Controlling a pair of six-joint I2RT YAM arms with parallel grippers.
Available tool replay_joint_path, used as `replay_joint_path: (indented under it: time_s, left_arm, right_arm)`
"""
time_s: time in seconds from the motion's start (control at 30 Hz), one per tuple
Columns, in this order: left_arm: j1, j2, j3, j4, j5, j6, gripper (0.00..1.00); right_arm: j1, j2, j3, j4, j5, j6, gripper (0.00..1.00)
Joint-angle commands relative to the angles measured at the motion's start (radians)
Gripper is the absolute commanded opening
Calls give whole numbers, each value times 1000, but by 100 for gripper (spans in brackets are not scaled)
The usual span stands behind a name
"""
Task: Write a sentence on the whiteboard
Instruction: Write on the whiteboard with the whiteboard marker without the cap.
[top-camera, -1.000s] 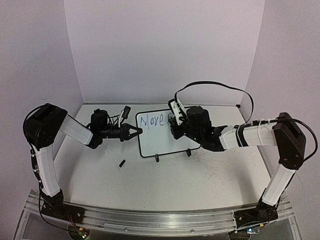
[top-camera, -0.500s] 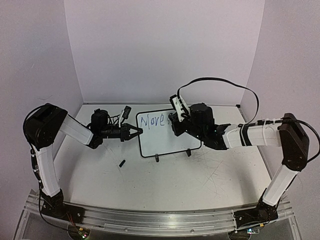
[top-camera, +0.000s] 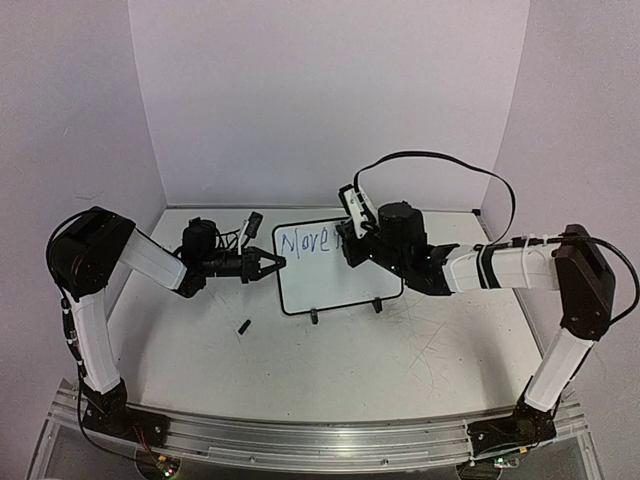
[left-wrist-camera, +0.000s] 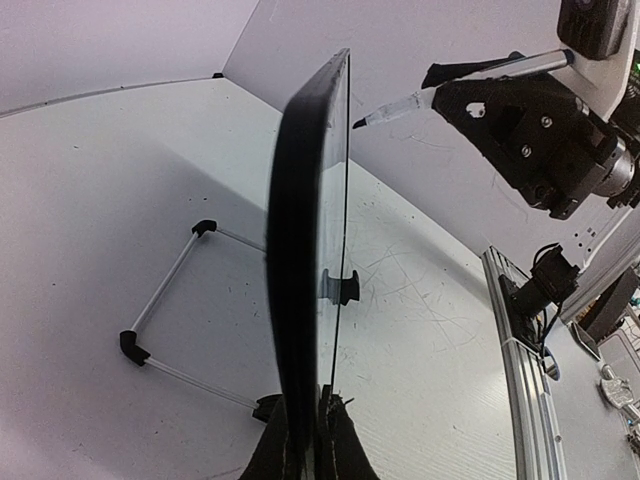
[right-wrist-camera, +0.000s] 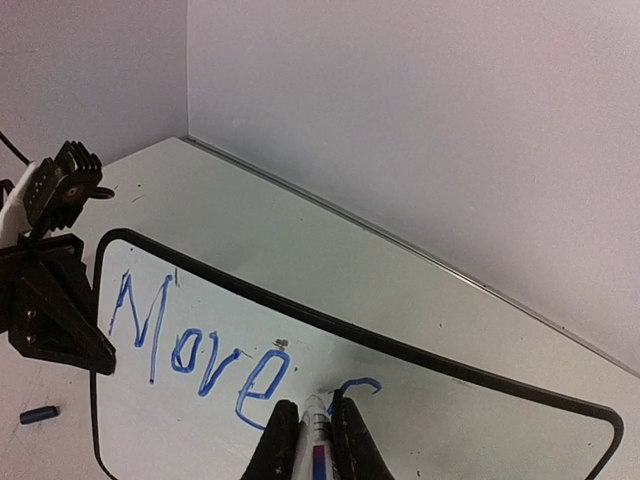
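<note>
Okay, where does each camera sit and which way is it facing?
Top external: above and behind the bases, looking down at the table; both arms flank the whiteboard.
Left wrist: on the left arm, looking along its fingers, shut on the whiteboard's edge.
Right wrist: on the right arm, looking past its fingers and marker at the blue writing.
Shared: all show the whiteboard.

table (top-camera: 330, 360): white, scuffed | whiteboard (top-camera: 340, 282): standing | small dark cap (top-camera: 243, 326): lying
</note>
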Motion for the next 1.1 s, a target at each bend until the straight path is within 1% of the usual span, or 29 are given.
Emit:
replay_joint_path:
  time_s: [0.0,0.13,0.23,0.37,0.4,0.5,0.53,0.63,0.8,0.9,1.07]
  left_arm:
    - [0,-3,18,-88,-115,79,0]
    - [0,-3,18,-90,-117,81,0]
    - [0,-2,19,-91,-116,81,0]
    - [0,-3,18,-92,-119,83,0]
    - [0,-2,18,-93,-120,83,0]
    - [0,1,20,-93,-120,83,0]
    - [0,2,20,-93,-120,83,0]
    - [0,1,20,-94,-121,86,0]
    - [0,-5,15,-96,-124,93,0]
    - [0,-7,8,-96,-129,100,0]
    - [0,-6,14,-101,-129,105,0]
  right_arm:
    - [-4,31,44,22,18,0,0]
    - [-4,37,46,18,75,-1,0]
    - [-4,34,43,15,154,-4,0]
    - [-3,-4,17,14,221,-3,0]
    - [-3,-22,4,17,202,-3,0]
    - [-3,-120,-88,95,35,11,0]
    - [-6,-155,-106,122,0,24,0]
    - [-15,-182,-104,107,-72,36,0]
    - [-35,-147,-64,36,-100,-5,0]
    - [-35,-116,-51,14,-51,-21,0]
    - [-31,-94,-43,-4,-58,-26,0]
